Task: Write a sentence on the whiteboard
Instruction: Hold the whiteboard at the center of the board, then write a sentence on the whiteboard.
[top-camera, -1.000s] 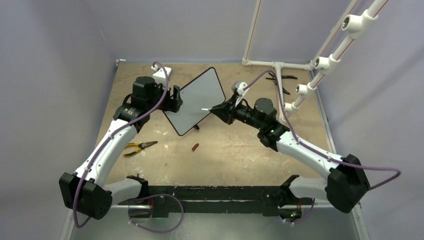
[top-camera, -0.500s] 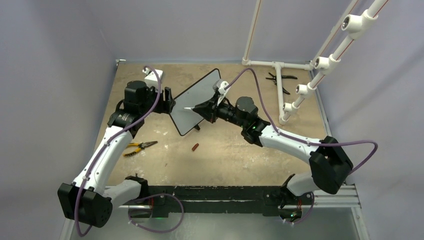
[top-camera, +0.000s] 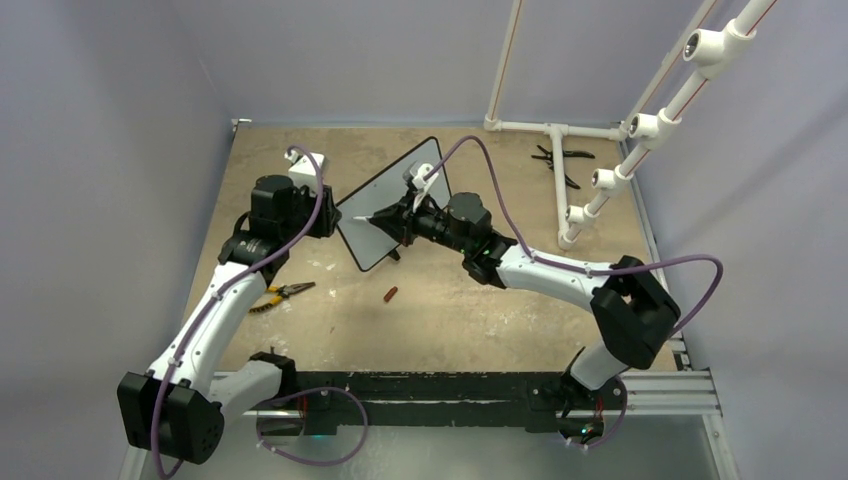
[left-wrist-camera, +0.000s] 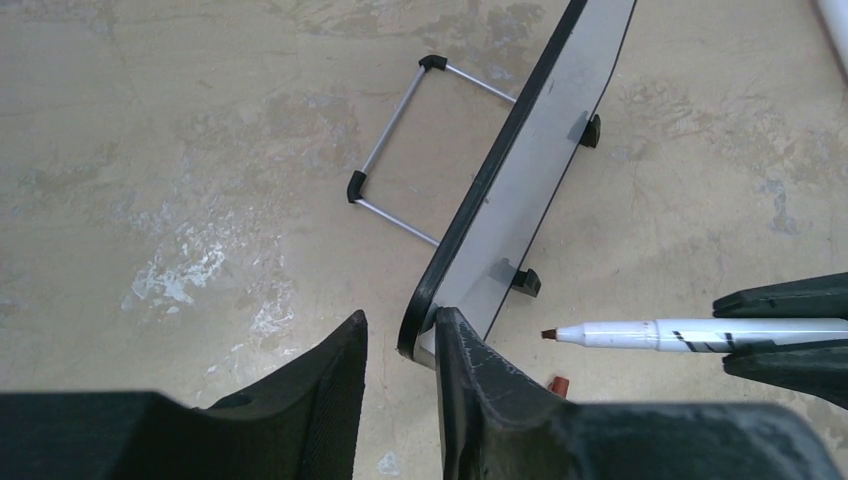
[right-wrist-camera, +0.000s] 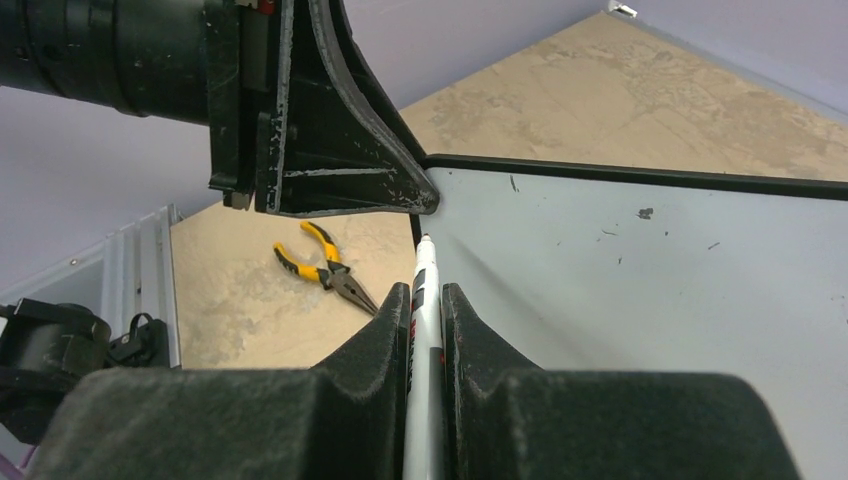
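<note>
The whiteboard (top-camera: 392, 195) stands tilted on its wire stand and also shows in the right wrist view (right-wrist-camera: 640, 280). Its white face carries only a few dark specks; no red sentence shows. My left gripper (top-camera: 333, 214) straddles the board's upper left corner. Its right finger (left-wrist-camera: 465, 365) touches the face, and a gap shows between the frame and the left finger (left-wrist-camera: 335, 380). My right gripper (top-camera: 393, 217) is shut on a white marker (right-wrist-camera: 420, 300). The marker's red-brown tip (left-wrist-camera: 548, 333) points at the face close to that corner.
A red marker cap (top-camera: 390, 294) lies on the table in front of the board. Yellow-handled pliers (top-camera: 280, 293) lie at the left. Black pliers (top-camera: 557, 160) and a white pipe frame (top-camera: 600, 150) stand at the back right. The wire stand (left-wrist-camera: 400, 150) sits behind the board.
My right arm has carried the marker leftward across the board toward its upper left corner. My left gripper has shifted left, and the board has turned to look narrower from above.
</note>
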